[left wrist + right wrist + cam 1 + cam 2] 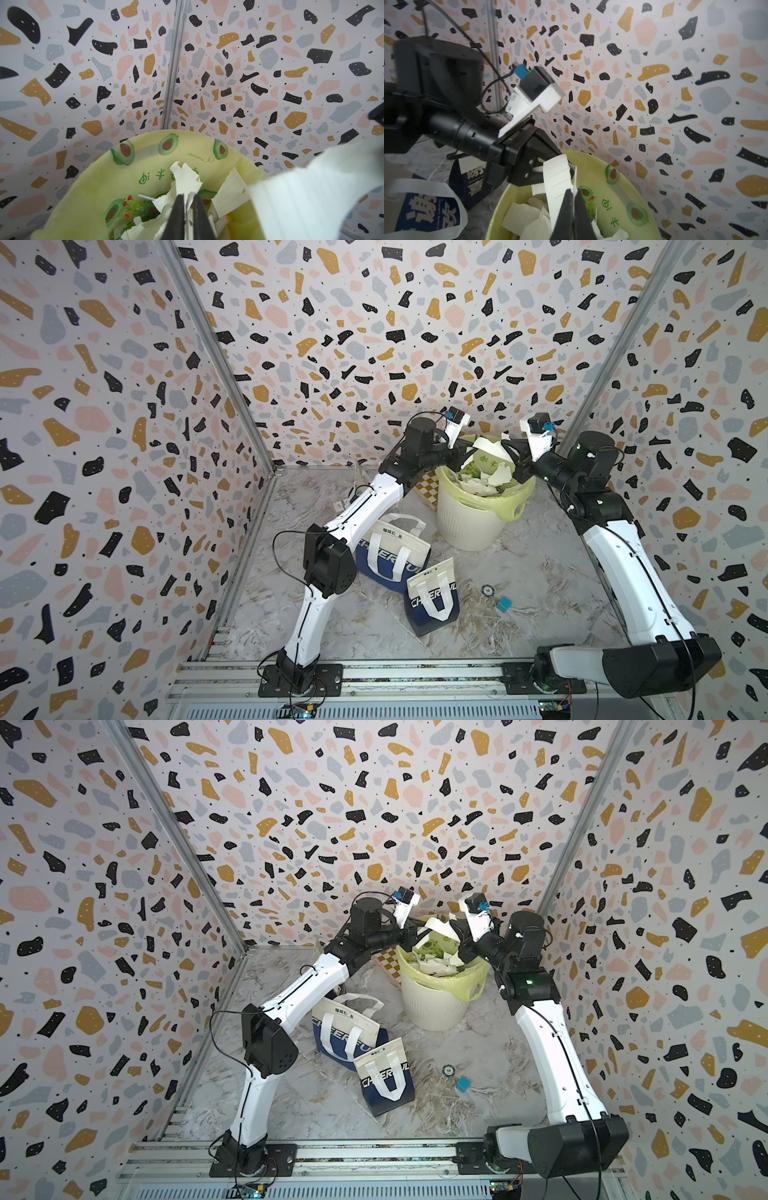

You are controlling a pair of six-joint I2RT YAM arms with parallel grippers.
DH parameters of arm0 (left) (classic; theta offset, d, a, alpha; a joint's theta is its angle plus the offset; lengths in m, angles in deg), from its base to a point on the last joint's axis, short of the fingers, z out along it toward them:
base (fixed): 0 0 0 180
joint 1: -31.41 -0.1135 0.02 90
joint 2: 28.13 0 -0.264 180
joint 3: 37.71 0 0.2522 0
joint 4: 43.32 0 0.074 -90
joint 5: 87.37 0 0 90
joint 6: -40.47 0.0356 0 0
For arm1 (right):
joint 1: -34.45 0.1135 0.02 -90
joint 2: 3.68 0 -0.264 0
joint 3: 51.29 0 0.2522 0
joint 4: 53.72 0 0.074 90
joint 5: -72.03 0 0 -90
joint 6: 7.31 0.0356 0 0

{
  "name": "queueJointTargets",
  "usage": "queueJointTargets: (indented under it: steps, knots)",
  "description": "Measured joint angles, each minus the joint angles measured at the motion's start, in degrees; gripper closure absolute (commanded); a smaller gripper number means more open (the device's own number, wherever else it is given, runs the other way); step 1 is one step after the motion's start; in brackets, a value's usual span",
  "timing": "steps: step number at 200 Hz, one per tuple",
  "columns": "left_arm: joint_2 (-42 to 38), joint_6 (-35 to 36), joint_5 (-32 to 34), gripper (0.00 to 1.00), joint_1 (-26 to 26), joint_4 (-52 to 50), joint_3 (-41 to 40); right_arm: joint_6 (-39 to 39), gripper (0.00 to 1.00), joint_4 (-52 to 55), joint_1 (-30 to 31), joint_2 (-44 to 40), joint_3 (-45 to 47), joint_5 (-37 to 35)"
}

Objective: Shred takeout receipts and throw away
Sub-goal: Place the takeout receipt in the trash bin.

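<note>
Receipt strip (556,180): pinched in right gripper (573,192), jaws closed, over bin (469,526), upper centre of frame. Left gripper (188,198) narrowly parted around scrap (185,178). Step: discarding. Next move: right jaws release.

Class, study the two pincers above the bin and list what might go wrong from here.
1. The receipt strip spans from the left pincer to the shut right pincer, near the rim of the bin. Once released, it might drape over the rim or land outside.
2. The scraps are piled high in the bin, so more paper may spill.
</note>
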Motion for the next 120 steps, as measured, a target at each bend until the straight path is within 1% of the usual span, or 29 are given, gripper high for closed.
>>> queueJointTargets:
  steps: [6, 12, 18, 24, 36, 52, 82, 97, 104, 116, 120]
  knots:
    - [0.1, 0.0, 0.2, 0.36, 0.1, 0.1, 0.0, 1.5, 1.0, 0.5, 0.0, 0.7, -0.4, -2.0]
    - [0.1, 0.2, 0.6, 0.25, 0.3, 0.2, 0.0, 3.1, 1.0, 1.0, 0.0, 1.6, -0.9, -3.6]
    - [0.1, 0.2, 0.9, 0.18, 0.4, 0.3, 0.0, 4.2, 1.0, 1.9, 0.0, 2.4, -1.5, -6.5]
    - [0.1, 0.3, 1.2, 0.16, 0.6, 0.4, 0.0, 5.0, 1.0, 2.6, 0.0, 3.1, -2.0, -8.2]
    - [0.0, 1.0, 1.4, 0.14, 0.8, 0.6, 0.1, 6.3, 1.0, 4.1, 0.0, 4.6, -3.2, -12.7]
    - [-0.3, 1.8, 1.4, 0.12, 0.8, 0.7, 0.1, 7.0, 1.0, 5.7, 0.0, 6.1, -4.6, -15.5]
    - [-1.2, 4.1, 0.9, 0.11, 0.8, 0.1, 0.1, 7.0, 1.0, 7.8, -0.1, 8.0, -7.2, -15.1]
    - [-2.2, 6.0, -0.2, 0.13, 0.7, -0.6, 0.2, 7.0, 1.0, 9.3, -0.2, 9.4, -9.4, -13.5]
    - [-2.6, 6.9, -0.8, 0.15, 0.7, -0.7, 0.2, 7.1, 0.94, 10.1, -0.2, 10.1, -10.6, -12.5]
    - [-3.4, 8.3, -2.2, 0.17, 0.6, -0.6, 0.1, 8.0, 0.75, 10.7, -0.3, 11.0, -11.8, -10.7]
    - [-3.8, 9.0, -2.5, 0.18, 0.6, -0.5, -0.1, 8.9, 0.7, 10.8, -0.3, 11.1, -11.8, -10.2]
